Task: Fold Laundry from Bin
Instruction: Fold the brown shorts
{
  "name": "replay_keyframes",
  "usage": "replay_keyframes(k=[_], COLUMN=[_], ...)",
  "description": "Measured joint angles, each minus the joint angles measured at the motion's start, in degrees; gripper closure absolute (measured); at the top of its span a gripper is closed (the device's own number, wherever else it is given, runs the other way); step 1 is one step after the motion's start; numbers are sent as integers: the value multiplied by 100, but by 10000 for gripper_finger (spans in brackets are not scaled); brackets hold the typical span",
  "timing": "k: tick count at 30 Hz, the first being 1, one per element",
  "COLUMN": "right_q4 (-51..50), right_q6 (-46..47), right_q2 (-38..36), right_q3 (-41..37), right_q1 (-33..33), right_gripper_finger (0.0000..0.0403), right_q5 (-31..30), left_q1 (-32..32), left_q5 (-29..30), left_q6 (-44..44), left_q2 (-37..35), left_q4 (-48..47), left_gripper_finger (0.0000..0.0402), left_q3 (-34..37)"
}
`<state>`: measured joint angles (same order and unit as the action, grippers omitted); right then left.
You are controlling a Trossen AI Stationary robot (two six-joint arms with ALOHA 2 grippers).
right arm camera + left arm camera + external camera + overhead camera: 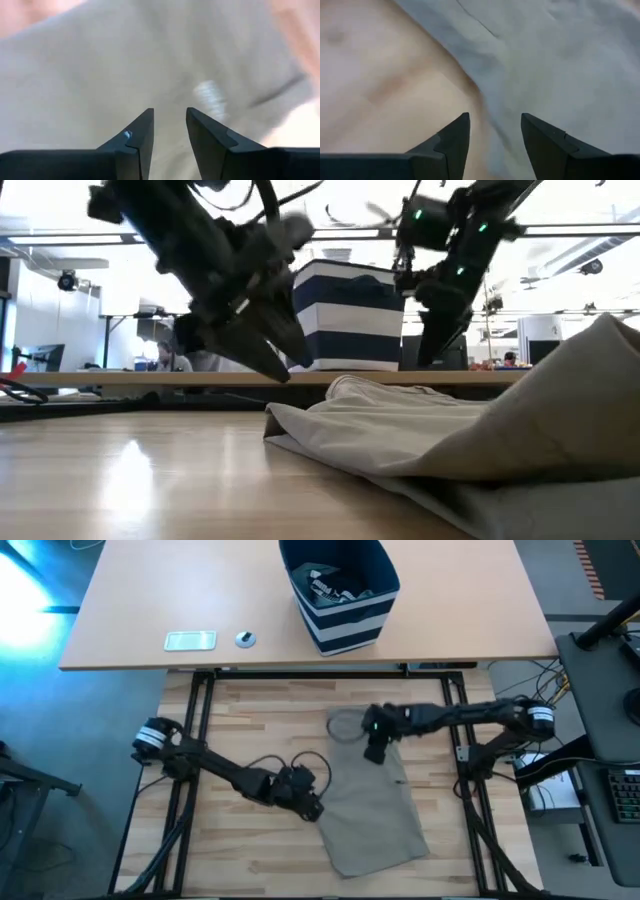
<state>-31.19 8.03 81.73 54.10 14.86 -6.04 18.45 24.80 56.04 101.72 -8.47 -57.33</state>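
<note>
Laundry, high view: the beige garment (pixel 375 815) lay spread on the wooden work surface (pixel 260 730) between the two arms, apparently laid flat so that its edges could be reached for folding.
Bin, high view: the bin (pixel 340 590) stood on the farther table (pixel 150 590), well apart from the garment, with dark and grey pieces inside; by this showing, more laundry awaited its turn.
Left gripper, high view: the left gripper (pixel 312 808) sat at the garment's left edge, a position suited to taking that edge.
Right gripper, high view: the right gripper (pixel 376 754) hung over the garment's far end, just beside a grey loop of cable (pixel 345 726).
Low view: the garment rose in a fold at the near right; the left gripper (pixel 278 365) pointed down just above the cloth's far end, and the right gripper (pixel 430 350) hung just to the right of the striped bin (pixel 345 315). People showed faintly in the room behind.
Left wrist view: the fingers (pixel 455 137) stood apart with nothing between them, straddling the line where cloth (pixel 555 65) met wood, probably aligned to pinch the hem.
Right wrist view: the fingers (pixel 142 132) stood narrowly apart and empty over the beige cloth (pixel 100 75), near a pale label (pixel 210 95); whether they touched the fabric could not be told.
</note>
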Motion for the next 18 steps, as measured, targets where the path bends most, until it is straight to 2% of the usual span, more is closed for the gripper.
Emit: replay_keyframes(k=[3, 5, 8, 10, 13, 18], right_q4=[3, 28, 44, 59, 165, 183], right_q6=[-124, -118, -176, -321, -573, -1062], right_q2=[133, 275, 653, 990, 1554, 2358], right_q3=[64, 65, 59, 148, 422, 1432], right_q1=[739, 1209, 1684, 1812, 1938, 2049], right_gripper_finger=[307, 322, 346, 362, 383, 393], right_q5=[12, 70, 489, 649, 576, -74], left_q1=[-185, -245, -235, -189, -155, -45], left_q5=[101, 60, -40, -128, -287, -227], left_q6=[-375, -526, -591, -552, -333, 13], left_q2=[-8, 66, 394, 654, 994, 1079], left_q4=[108, 523, 1040, 1189, 1298, 1306], left_gripper_finger=[239, 239, 239, 239, 239, 239], left_q3=[128, 121, 122, 110, 58, 46])
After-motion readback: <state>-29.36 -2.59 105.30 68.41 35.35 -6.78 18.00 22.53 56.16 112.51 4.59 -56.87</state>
